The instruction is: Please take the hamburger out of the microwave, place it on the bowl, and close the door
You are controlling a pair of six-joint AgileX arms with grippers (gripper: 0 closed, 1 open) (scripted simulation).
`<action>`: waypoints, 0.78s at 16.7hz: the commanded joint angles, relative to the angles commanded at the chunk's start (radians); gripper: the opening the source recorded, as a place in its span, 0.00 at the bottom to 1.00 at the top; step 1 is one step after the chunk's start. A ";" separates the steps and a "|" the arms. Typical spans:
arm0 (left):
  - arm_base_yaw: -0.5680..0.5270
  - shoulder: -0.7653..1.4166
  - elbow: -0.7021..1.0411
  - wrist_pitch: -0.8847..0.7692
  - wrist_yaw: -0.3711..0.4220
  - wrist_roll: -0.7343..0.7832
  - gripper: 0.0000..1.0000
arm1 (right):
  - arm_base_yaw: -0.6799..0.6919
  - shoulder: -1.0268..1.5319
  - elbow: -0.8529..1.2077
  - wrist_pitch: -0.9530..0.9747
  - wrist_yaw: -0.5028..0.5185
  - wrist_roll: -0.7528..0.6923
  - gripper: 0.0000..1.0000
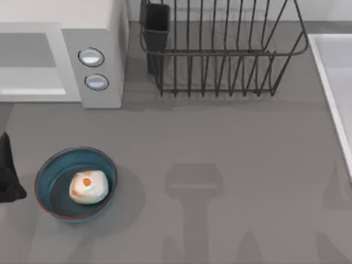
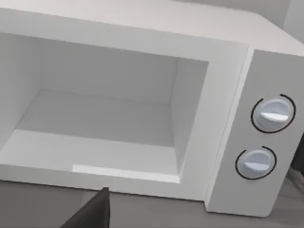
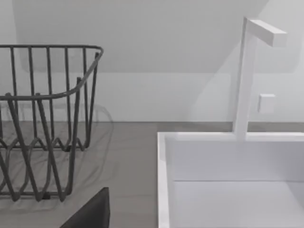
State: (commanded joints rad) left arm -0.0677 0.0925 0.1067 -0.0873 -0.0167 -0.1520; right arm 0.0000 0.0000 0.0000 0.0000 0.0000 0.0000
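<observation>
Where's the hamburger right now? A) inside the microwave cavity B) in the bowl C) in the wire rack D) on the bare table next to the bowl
B: in the top view the hamburger sits inside the bowl at the table's left, and the left wrist view shows the microwave with nothing in its cavity.

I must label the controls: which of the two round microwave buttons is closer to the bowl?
The lower button on the microwave panel; the other button sits above it, farther from the bowl.
</observation>
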 joint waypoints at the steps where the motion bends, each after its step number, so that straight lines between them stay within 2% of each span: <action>1: 0.021 -0.036 -0.035 0.029 0.006 0.051 1.00 | 0.000 0.000 0.000 0.000 0.000 0.000 1.00; 4: 0.063 -0.089 -0.100 0.082 0.016 0.142 1.00 | 0.000 0.000 0.000 0.000 0.000 0.000 1.00; 10: 0.068 -0.092 -0.107 0.087 0.017 0.152 1.00 | 0.000 0.000 0.000 0.000 0.000 0.000 1.00; 13: 0.068 -0.092 -0.107 0.087 0.017 0.152 0.77 | 0.000 0.000 0.000 0.000 0.000 0.000 1.00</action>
State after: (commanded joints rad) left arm 0.0000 0.0000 0.0000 0.0000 0.0000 0.0000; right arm 0.0000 0.0000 0.0000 0.0000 0.0000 0.0000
